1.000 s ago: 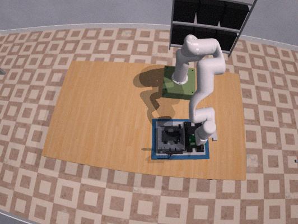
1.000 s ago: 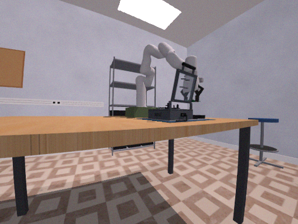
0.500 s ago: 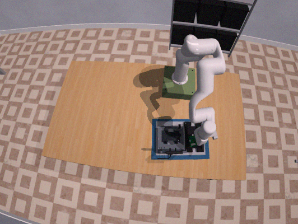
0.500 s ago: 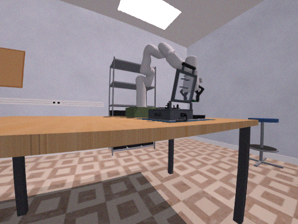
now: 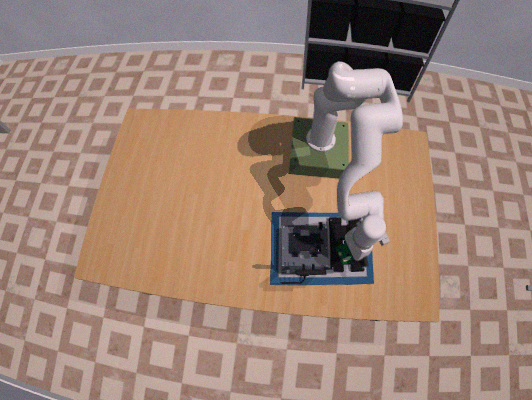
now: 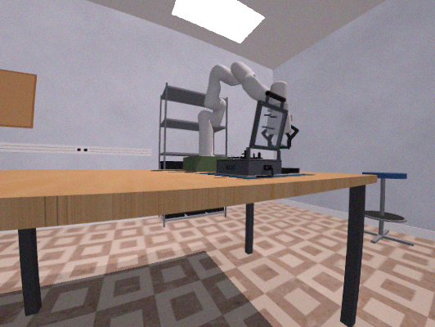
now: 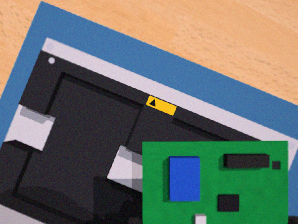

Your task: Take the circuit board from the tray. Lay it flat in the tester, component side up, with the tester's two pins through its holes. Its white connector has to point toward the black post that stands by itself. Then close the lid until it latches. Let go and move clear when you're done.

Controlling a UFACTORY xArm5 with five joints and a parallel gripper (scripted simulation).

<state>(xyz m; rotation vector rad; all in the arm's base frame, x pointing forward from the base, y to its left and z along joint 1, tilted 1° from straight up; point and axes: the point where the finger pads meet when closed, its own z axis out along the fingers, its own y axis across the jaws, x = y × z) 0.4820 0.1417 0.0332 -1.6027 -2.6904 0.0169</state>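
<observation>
The green circuit board (image 7: 215, 180) (image 5: 343, 251) fills the lower right of the wrist view, component side up, with a blue block, black chips and a white connector at its lower edge. It hangs level above the black tray (image 7: 90, 130) (image 5: 336, 235), which lies turned beneath it. My gripper (image 6: 286, 141) is shut on the board well above the table; the fingers are out of the wrist view. The grey tester (image 5: 300, 245) (image 6: 245, 167) stands beside the tray on the blue mat (image 7: 75, 30) (image 5: 322, 280). Its lid (image 6: 254, 124) stands open, nearly upright.
A yellow marker (image 7: 161, 105) sits on the tray's rim. The arm's green base plate (image 5: 310, 155) is behind the mat on the wooden table (image 5: 175, 200). A dark shelf unit (image 5: 370, 40) (image 6: 180, 123) stands behind, and a blue stool (image 6: 382, 176) to the right.
</observation>
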